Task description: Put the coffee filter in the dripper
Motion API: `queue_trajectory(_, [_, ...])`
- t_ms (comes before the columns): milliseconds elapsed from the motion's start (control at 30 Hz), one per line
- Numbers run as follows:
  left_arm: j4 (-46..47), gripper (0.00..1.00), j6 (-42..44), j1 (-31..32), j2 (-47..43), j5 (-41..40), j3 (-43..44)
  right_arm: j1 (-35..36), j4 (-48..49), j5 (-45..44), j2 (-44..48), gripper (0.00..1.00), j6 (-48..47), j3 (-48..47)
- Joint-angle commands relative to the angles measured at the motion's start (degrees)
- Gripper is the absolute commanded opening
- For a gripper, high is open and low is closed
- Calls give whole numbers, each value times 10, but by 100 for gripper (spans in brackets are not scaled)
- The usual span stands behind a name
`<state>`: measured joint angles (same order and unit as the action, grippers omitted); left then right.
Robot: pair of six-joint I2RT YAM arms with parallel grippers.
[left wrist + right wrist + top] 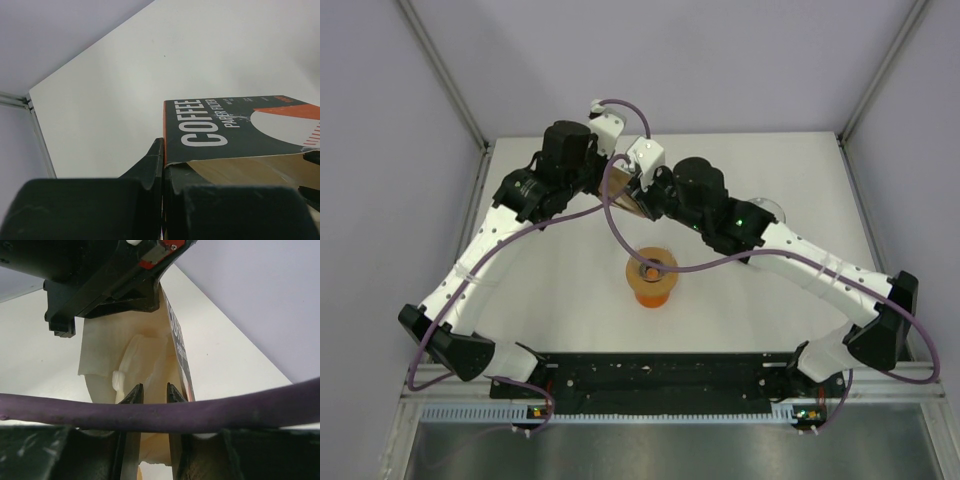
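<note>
High above the open white table (pixel 560 290), left fingers (pixel 150 167) clamp the carton (pixel 210 130) edge; right fingers (pixel 132 397) gape slightly.

The carton (pixel 225 131) carries on its dark face large white capitals "COFFEE", with smaller "PAPER FILTER" just right of them. Finer print farther right is too small to read.

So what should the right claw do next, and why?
Probably close gently on the edge of the coffee filter, so it can be drawn out. The right claw has its tips slightly apart right at the paper poking from the carton. The left claw holds that carton clamped, and the dripper on the table has no paper in it yet.
</note>
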<state>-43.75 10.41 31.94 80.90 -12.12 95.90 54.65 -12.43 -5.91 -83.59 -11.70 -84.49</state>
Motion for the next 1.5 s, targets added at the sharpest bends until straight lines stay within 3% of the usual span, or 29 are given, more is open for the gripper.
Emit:
queue_trajectory(0, [24,0,-7,3,-11,16,10,6,-6,-17,-9,27,29,-34])
queue_trajectory(400, [22,0,-8,3,-15,21,8,6,-20,-53,-46,28,56,-66])
queue_trajectory(667, [21,0,-9,3,-15,25,6,6,-26,-60,-55,15,56,-73])
queue_trajectory(967, [19,0,-9,3,-14,25,10,6,-43,-52,-65,15,67,-74])
queue_trajectory(1100, [17,0,-9,3,-14,26,13,6,-54,-47,-72,7,67,-81])
queue_trajectory(1133, [17,0,-11,4,-13,26,12,6,-56,-47,-71,0,68,-82])
queue_trajectory(1333, [18,0,-10,4,-12,25,3,6,-49,-46,-52,0,55,-87])
queue_trajectory(1467, [28,0,-15,4,-9,17,-13,6,5,-15,-11,0,35,-53])
